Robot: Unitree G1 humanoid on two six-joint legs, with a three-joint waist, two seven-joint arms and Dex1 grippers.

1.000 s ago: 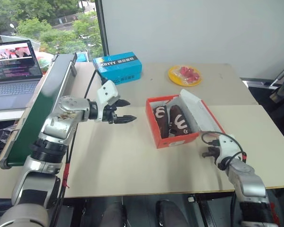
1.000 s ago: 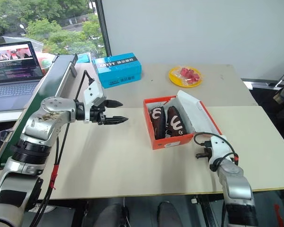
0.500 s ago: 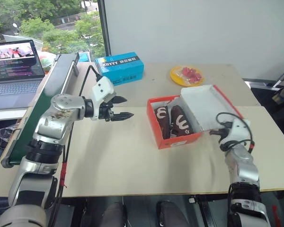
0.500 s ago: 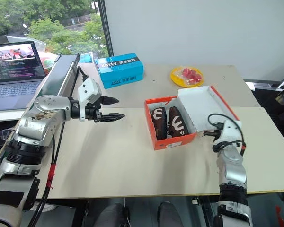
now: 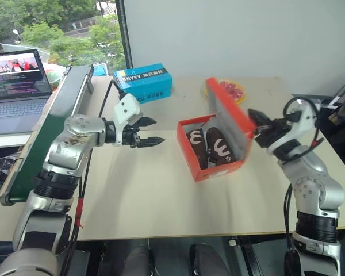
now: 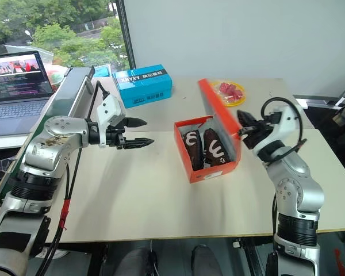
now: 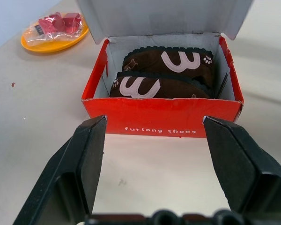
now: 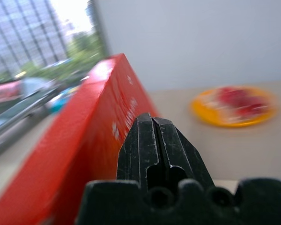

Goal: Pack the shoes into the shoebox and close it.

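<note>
The orange-red shoebox (image 5: 218,169) sits mid-table with both dark brown shoes (image 5: 209,148) lying side by side inside. Its hinged lid (image 5: 229,112) stands nearly upright on the box's right side, leaning a little over the shoes. My right gripper (image 5: 254,118) is shut, and its tip is at the lid's red outer face (image 8: 98,136). My left gripper (image 5: 159,130) hovers open above the table, left of the box and pointing at it. The left wrist view looks between its fingers (image 7: 91,154) at the box front (image 7: 161,117) and the shoes (image 7: 164,75).
A blue box with white lettering (image 5: 144,81) lies at the back left. A yellow plate of red wrapped items (image 5: 236,92) sits behind the lid. A laptop (image 5: 17,86) and a long dark green board (image 5: 52,126) are along the table's left side.
My right gripper has risen and swung left, taking the lid from lying open beside the box up to nearly upright. The left arm has stayed put.
</note>
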